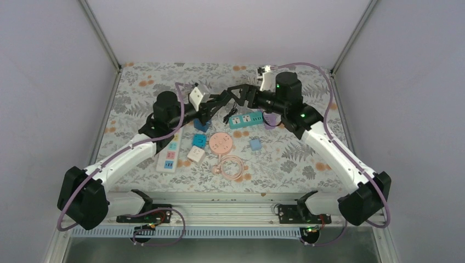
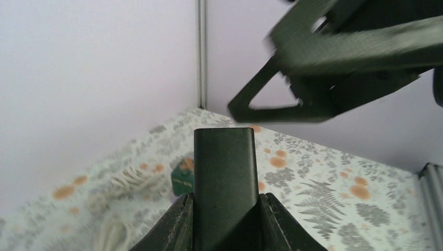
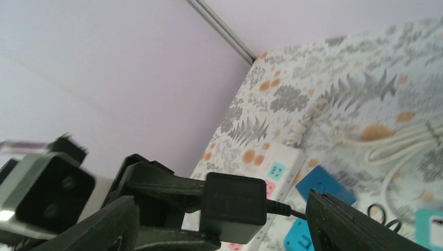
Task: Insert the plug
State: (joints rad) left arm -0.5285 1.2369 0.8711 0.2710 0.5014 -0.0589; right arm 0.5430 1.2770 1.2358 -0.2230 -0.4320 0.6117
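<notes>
Left fingers [image 2: 172, 226] clamp black plug [image 2: 224, 172], right fingers [image 3: 334, 230] spread either side.

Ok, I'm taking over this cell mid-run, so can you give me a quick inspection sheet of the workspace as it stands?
Surface: floral cloth, lying flat.
Job's things: black plug held in the air; teal power strip on the cloth nearby.
Clutter: white power strip, pink round socket, blue cubes.
Grippers: left gripper shut on black plug; right gripper open, fingers either side of it, apart from it.
Cables: black cord trails from the plug; coiled cream cable on cloth; purple arm cables.
Surroundings: pale walls, metal corner posts.
</notes>
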